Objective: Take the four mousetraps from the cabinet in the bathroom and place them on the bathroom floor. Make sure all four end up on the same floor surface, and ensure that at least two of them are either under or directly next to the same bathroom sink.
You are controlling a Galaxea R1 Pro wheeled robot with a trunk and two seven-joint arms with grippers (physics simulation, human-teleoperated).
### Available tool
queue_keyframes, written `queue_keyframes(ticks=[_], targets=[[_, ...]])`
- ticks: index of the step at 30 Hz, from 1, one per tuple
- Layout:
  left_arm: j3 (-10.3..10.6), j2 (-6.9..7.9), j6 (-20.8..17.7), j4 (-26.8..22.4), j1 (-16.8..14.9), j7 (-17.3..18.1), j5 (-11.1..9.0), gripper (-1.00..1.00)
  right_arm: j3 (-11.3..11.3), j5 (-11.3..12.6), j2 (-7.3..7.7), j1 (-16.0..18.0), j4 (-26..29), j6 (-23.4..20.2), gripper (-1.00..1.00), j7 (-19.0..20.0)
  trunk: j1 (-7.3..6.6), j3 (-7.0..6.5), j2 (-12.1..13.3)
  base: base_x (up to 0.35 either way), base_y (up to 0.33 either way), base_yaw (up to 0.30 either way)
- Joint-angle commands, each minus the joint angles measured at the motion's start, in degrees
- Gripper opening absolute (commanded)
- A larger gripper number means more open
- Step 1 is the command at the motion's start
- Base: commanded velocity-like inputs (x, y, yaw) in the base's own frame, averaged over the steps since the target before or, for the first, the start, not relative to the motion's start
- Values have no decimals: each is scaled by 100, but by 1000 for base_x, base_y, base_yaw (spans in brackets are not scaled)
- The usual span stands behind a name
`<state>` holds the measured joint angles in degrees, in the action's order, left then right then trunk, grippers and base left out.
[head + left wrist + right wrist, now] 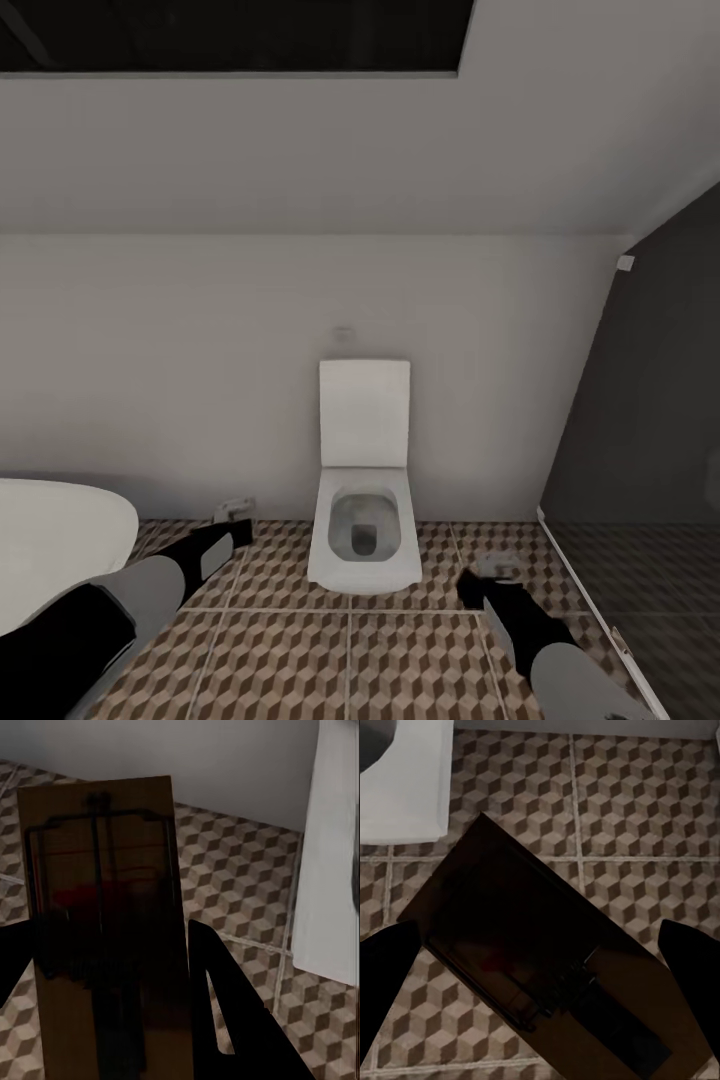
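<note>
Each gripper carries one mousetrap above the bathroom floor (350, 660), whose tiles show a brown and beige cube pattern. In the left wrist view a tan mousetrap (105, 922) with dark wire and a red spot stands between the black fingers (225, 1020); my left gripper (105, 1005) is shut on it. My right gripper (540, 982) is shut on a second, darker-looking mousetrap (540, 967) lying slantwise across it. From the head camera the left gripper (235, 525) hangs left of the toilet and the right gripper (480, 580) to its right. The cabinet and the sink are out of view.
A white toilet (365, 520) with its lid up stands against the far wall, straight ahead between the arms. The white oval bathtub (50, 540) fills the near left. A dark glass partition (640, 450) closes off the right side. Tiled floor lies open in front.
</note>
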<state>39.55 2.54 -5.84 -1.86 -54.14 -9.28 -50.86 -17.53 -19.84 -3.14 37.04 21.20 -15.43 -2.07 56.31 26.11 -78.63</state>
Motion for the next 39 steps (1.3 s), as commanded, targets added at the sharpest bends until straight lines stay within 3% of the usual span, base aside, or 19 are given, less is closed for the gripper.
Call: queue_keyframes(ticks=[1,11,18,25,39], targets=[[46,-6,-39,-46,1,-27,-21,-100,-26,-26,-17,10,-40,33,-100,-11,0,6,-4,0,0,0],[25,-102,-64,-102,1,-52,-47,-100,-23,-23,-35,22,-118,86,-100,-29,0,6,-4,0,0,0],[17,-275,-62,-101,0,-93,-48,-100,-22,-24,-42,23,-124,76,-100,-30,0,6,-4,0,0,0],[3,-451,-119,-97,0,-99,-93,-100,-14,-28,-5,23,-123,67,-100,-23,154,132,-284,0,0,0],[1,-472,-163,-96,1,-92,-48,-100,-13,-31,-33,23,-124,119,-100,-30,461,383,-846,0,0,0]])
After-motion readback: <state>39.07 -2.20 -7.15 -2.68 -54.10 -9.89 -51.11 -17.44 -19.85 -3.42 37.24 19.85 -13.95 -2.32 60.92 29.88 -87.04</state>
